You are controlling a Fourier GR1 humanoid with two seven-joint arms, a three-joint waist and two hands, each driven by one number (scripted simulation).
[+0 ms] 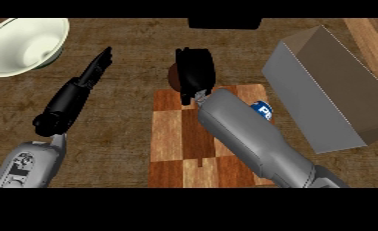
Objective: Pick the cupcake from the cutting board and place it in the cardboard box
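Grasp step: right robot hand (195, 70) curls around the brown round cupcake (174, 76); next, lift toward the grey cardboard box (325, 87) at its right; left robot hand (88, 82) straight, spread.

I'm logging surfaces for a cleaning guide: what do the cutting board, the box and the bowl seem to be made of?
The cutting board looks like wood, a matte checker of light and dark blocks. The box has flat grey, dull walls, plausibly cardboard, though the colour leaves that open. The bowl looks like glazed ceramic: cream-white with a soft sheen.
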